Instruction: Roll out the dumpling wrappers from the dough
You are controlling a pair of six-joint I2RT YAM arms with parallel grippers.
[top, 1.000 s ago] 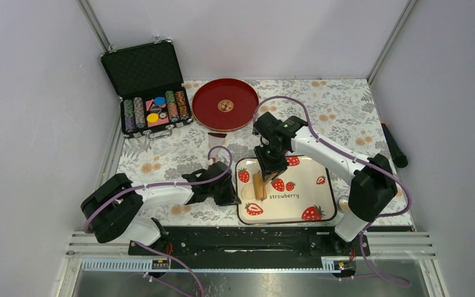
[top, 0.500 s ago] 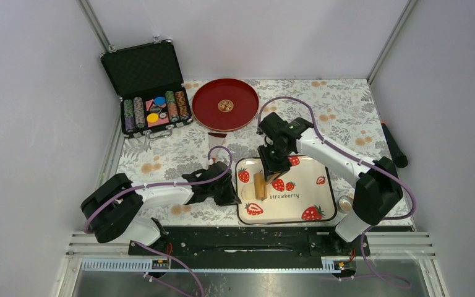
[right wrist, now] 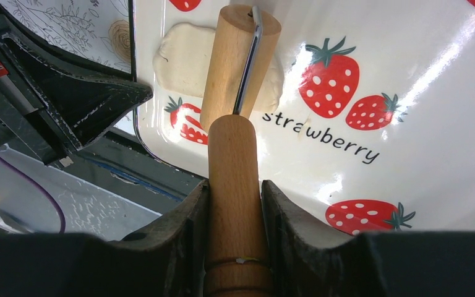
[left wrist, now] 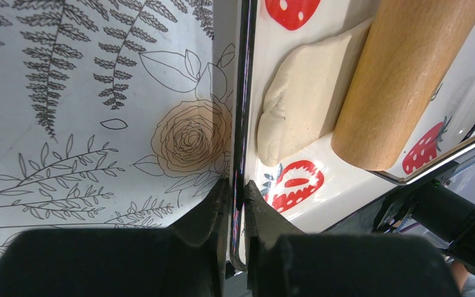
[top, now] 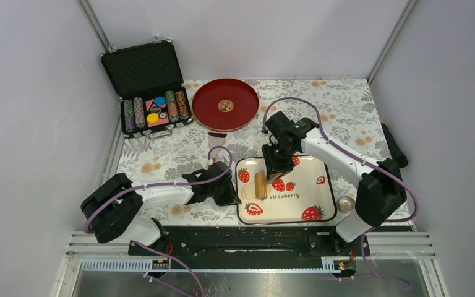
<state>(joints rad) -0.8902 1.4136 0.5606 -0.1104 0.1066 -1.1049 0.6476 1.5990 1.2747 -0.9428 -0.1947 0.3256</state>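
The right gripper (right wrist: 234, 185) has its 2 fingers closed snugly on the handle of the wooden roller (right wrist: 238, 62). The roller's barrel lies across the dough (right wrist: 182, 52) in the upper left of the right wrist view. The dough is a flattened pale sheet at the left end of the strawberry tray (right wrist: 445, 142), partly under the barrel and showing on both sides of it. At the bottom centre of the left wrist view, the left gripper (left wrist: 236, 189) is nearly shut, pinching the tray's dark left rim between its 2 fingers. The floral tablecloth (left wrist: 99, 93) fills the frame's left half.
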